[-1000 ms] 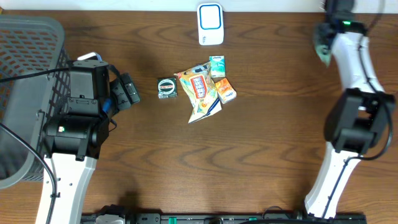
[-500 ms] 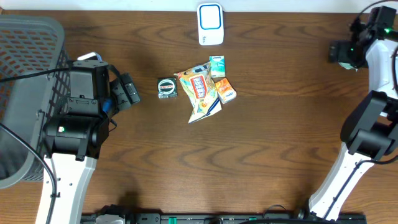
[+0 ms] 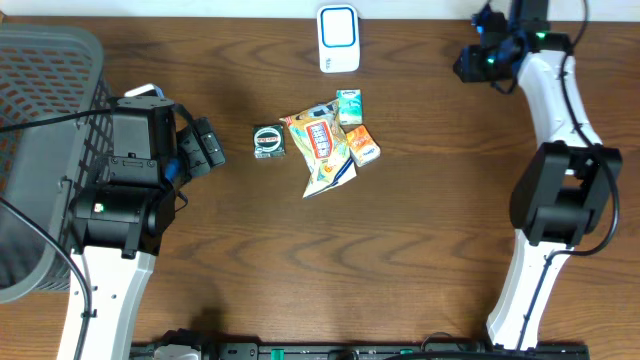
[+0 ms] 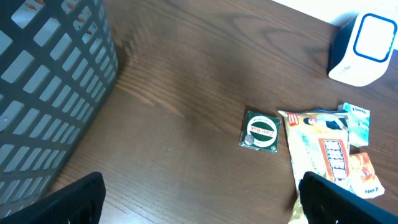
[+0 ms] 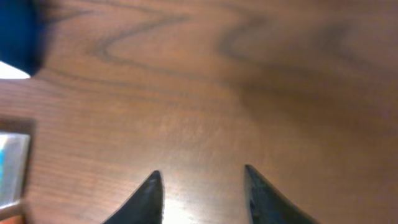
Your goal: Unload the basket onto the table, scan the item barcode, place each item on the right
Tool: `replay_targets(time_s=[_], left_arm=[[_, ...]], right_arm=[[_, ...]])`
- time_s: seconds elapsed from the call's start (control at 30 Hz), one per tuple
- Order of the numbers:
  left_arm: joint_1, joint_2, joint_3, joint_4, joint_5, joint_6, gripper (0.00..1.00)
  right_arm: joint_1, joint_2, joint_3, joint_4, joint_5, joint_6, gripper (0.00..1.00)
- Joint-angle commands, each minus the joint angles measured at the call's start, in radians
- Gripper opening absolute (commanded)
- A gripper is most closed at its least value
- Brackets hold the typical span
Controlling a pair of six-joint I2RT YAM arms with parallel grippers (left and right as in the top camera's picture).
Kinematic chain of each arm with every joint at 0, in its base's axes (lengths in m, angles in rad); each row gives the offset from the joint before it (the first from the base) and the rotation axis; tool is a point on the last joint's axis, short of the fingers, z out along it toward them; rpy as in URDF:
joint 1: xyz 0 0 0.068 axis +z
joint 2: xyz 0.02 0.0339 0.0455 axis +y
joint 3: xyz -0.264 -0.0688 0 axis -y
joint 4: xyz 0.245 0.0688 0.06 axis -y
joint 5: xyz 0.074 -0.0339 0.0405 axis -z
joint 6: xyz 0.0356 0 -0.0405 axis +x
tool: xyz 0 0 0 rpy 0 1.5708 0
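A small heap of items lies mid-table: a yellow-orange snack pouch [image 3: 322,150] [image 4: 326,155], a green box [image 3: 349,105], an orange packet [image 3: 362,144] and a round green tin in a black square [image 3: 268,141] [image 4: 261,130]. The white-and-blue scanner [image 3: 339,38] [image 4: 364,50] stands at the back edge. My left gripper [image 3: 212,147] [image 4: 202,202] hangs open left of the tin, with only bare wood between its fingers. My right gripper [image 3: 466,66] [image 5: 201,175] hovers at the back right of the scanner, jaws apart over bare wood, holding nothing.
A grey mesh basket [image 3: 40,120] [image 4: 50,93] fills the table's left end, right behind my left arm. In the right wrist view, a blurred blue-and-white shape [image 5: 15,37] shows at the upper left corner. Brown wood lies between the heap and my right arm.
My right arm has swung from the far right edge leftward along the back of the table toward the scanner, and its jaws have narrowed. The left arm and the items have stayed put.
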Motion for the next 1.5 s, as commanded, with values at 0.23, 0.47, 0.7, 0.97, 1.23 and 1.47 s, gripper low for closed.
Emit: replay_targets(time_s=[0.23,0.47,0.7,0.97,1.23,1.47], left_arm=[[0.004,-0.005,0.002,0.0,-0.006,0.013,0.98],[0.004,-0.005,0.002,0.0,-0.006,0.013,0.98],[0.004,-0.005,0.002,0.0,-0.006,0.013,0.98],[0.004,-0.005,0.002,0.0,-0.006,0.013,0.98],[0.004,-0.005,0.002,0.0,-0.006,0.013,0.98],[0.004,-0.005,0.002,0.0,-0.006,0.013,0.98]], right_arm=[[-0.067,-0.005,-0.155,0.227,0.214,0.003,0.28],[-0.173,-0.001,-0.216,0.325,0.15,0.0,0.2],[-0.229,0.053,-0.22,0.359,0.047,-0.021,0.17],[-0.276,0.097,-0.22,0.414,0.234,0.0,0.18],[-0.406,0.078,-0.219,0.397,0.399,0.022,0.15],[-0.438,-0.065,-0.219,0.374,0.341,0.022,0.18]])
